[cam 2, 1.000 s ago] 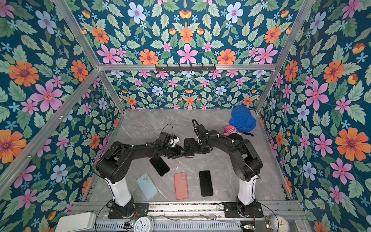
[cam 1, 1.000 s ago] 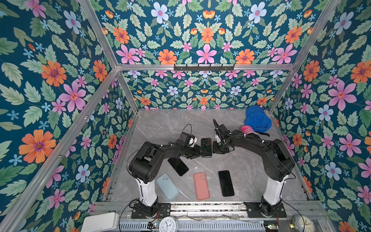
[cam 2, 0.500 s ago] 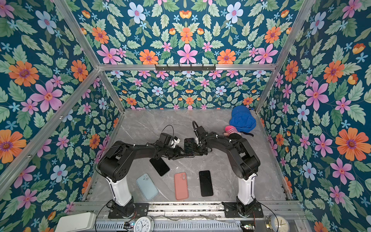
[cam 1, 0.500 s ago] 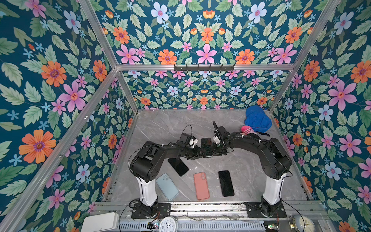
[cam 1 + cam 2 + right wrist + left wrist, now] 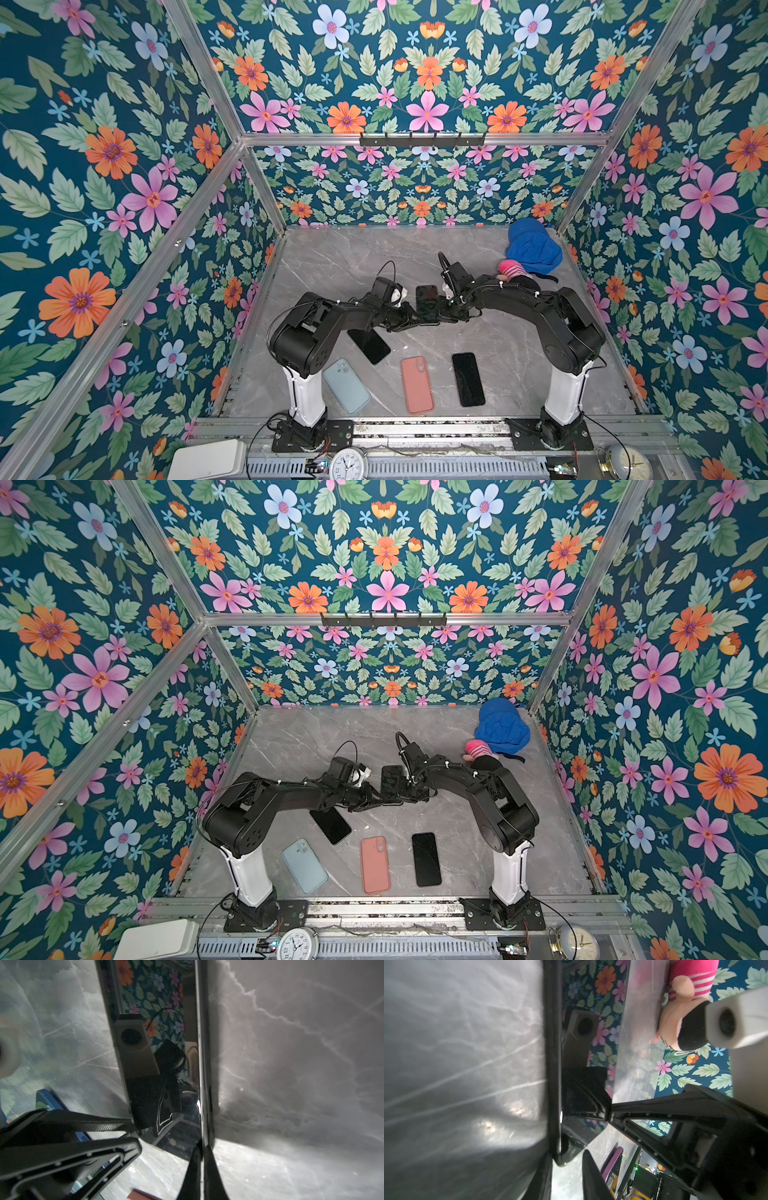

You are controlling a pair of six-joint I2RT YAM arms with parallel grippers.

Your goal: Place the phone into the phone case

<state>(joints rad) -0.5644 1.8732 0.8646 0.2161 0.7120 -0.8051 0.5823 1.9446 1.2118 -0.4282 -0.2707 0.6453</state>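
The right fingers are closed on a corner of the black phone; the left fingers straddle it, one tip on its screen, grip unclear. Wrist views show it lying flat, while both top views show the blue case and pink case flat on the surface, well apart from it.

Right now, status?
Right pincer shut on phone, between both arms. Left pincer straddling its edge, grip unclear. Nothing in the way.
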